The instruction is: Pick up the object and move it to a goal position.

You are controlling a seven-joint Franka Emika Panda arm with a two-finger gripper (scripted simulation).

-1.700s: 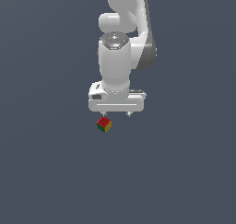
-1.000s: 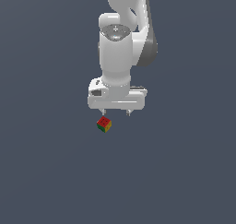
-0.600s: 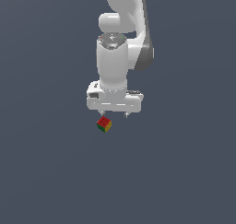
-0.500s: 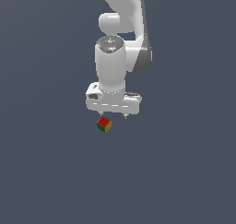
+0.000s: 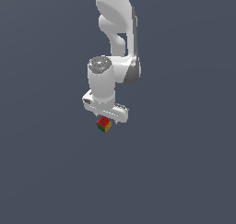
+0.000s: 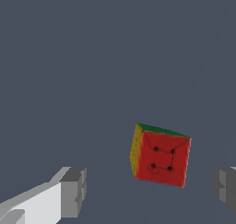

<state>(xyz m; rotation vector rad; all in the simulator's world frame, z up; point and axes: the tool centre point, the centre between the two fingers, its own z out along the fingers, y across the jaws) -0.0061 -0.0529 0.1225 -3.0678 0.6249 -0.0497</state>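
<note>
the arm hangs straight down over the grey worktop [image 5: 184, 172], whose edges and corners show in neither view, so the best i can say is that everything sits around the middle of what the exterior view takes in.

the cube [image 5: 104, 124] rests on that surface just under the gripper [image 5: 109, 120]. its red face points up and carries small dark marks, with a green face and a yellow one showing at the sides. in the wrist view the cube [image 6: 160, 156] lies between the two grey pads [image 6: 73, 192], one to either side, and bare grey surface shows between it and each pad. it sits nearer one pad than the other, and it looks turned a little against the line between them.

the fingers are spread wide and hold nothing. the gap is much broader than the cube.

as for progress, i would say the approach is nearly done and the rest is all ahead. the gripper looks low but not yet lined up above the cube, and from the exterior view i cannot tell whether the fingertips have reached the level of the cube's sides. nothing is grasped and nothing is lifted. what is left, by my reckoning, is the lining up, any last bit of descent, the closing of the fingers on the cube, the lift, and the carry to the goal. no goal marker shows in either view, so i cannot say where that is.
</note>
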